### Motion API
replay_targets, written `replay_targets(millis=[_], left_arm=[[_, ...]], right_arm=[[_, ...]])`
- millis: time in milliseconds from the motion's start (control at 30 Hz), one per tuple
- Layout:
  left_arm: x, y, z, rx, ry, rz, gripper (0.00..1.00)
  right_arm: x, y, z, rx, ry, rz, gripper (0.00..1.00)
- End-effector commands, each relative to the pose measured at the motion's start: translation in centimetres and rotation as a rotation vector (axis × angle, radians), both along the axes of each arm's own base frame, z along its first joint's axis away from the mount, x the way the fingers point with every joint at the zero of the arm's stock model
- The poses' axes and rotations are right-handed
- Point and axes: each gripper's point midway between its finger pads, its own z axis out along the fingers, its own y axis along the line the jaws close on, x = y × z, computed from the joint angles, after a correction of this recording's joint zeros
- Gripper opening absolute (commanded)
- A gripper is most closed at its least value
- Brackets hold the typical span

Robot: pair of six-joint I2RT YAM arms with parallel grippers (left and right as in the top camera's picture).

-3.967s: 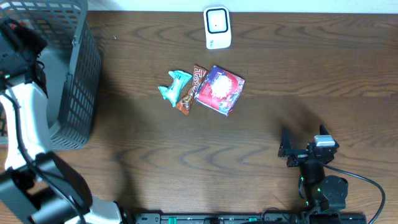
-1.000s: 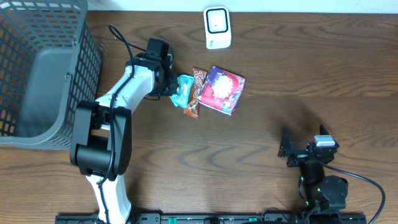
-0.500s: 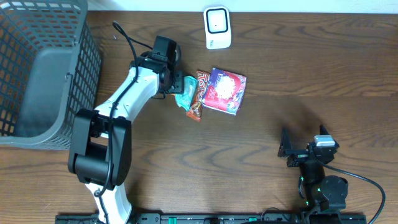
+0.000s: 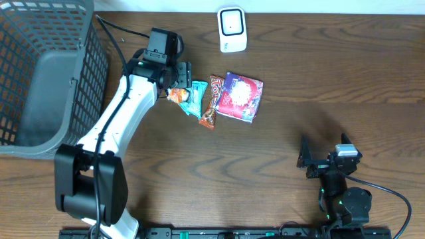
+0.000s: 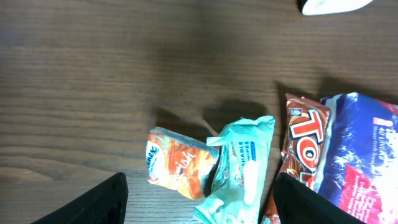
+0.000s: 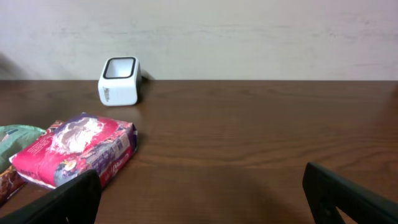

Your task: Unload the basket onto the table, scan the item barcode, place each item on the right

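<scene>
Left wrist view: the left gripper point(image 5: 200, 179) hangs with its fingers spread apart and empty above a small orange foil sachet point(image 5: 180, 169). The sachet lies flat on the dark wooden table point(image 5: 93, 74), touching a teal plastic wrapper point(image 5: 239, 168). The white box-shaped scanner point(image 4: 232, 30) stands well apart. The right gripper point(image 6: 201, 174) is spread wide and empty.

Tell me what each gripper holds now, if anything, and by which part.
Nothing is held. The left gripper stands open above the orange packet, which lies on the table; the right gripper is open and empty.
</scene>
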Motion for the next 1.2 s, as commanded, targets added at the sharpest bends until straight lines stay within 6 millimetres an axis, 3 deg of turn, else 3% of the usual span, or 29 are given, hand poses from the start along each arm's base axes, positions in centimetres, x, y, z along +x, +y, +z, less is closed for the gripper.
replay_targets(millis=[0,33,67,133,333,600,733,1167], left_arm=[[-0.1,0.9,2.7,0.014,-0.064,-0.002,0.74],[-0.2,1.1,3.1,0.012,-0.07,0.001,0.75],[-0.3,1.2,3.6,0.011,-0.077,0.004,0.84],[-0.4,1.7,4.1,0.016,-0.089,0.016,0.87],[-0.5,5.7,4.2,0.085,-0.078,0.113,0.9],[-1.3,9.1,3.4,0.097,-0.02,0.186,0.89],[-1.3,9.2,3.4,0.095,-0.02,0.186,0.85],[-1.0,9.2,3.5,0.088,-0.029,0.186,0.86]], right_arm=[[0.0,-0.1,-0.1,0.014,0.0,-0.009,0.99],[0.0,-0.1,-0.1,0.014,0.0,-0.009,0.99],[0.0,-0.2,-0.1,0.014,0.0,-0.01,0.99],[0.0,-0.2,-0.1,0.014,0.001,-0.01,0.99],[0.0,-0.2,-0.1,0.014,0.0,-0.01,0.99],[0.0,-0.1,-0.1,0.014,0.0,-0.009,0.99],[0.0,-0.2,-0.1,0.014,0.0,-0.01,0.99],[0.0,-0.2,-0.1,0.014,0.0,-0.01,0.99]])
